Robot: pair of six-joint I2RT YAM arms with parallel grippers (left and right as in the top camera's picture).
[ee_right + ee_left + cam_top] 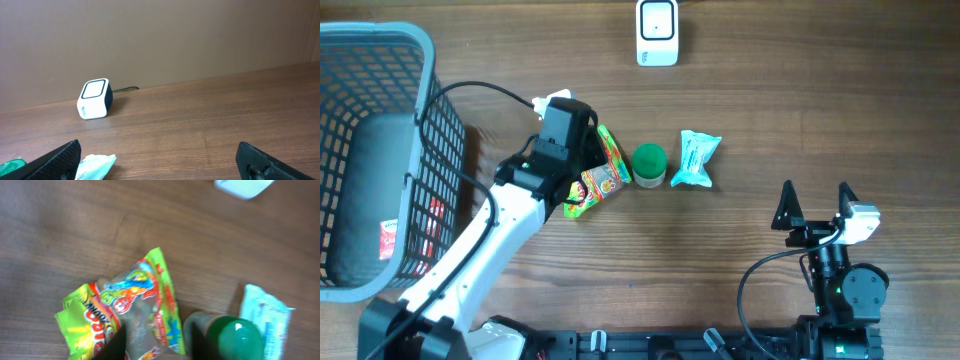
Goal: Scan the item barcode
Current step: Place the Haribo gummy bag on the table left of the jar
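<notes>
Snack packet [135,305] lies low in your left wrist view, directly beneath your left end effector [585,165], its long axis slanting away from the arm. You cannot tell whether those fingers pinch it. The scanner [657,32] stands farther across the bench [770,90], rightward. Your right end effector [815,197] gapes empty, well apart.

Wooden table [770,110]: basket [380,33], scanner [657,32], snack packet [605,175], green-capped jar [649,165], pale-blue pouch [697,160].
</notes>
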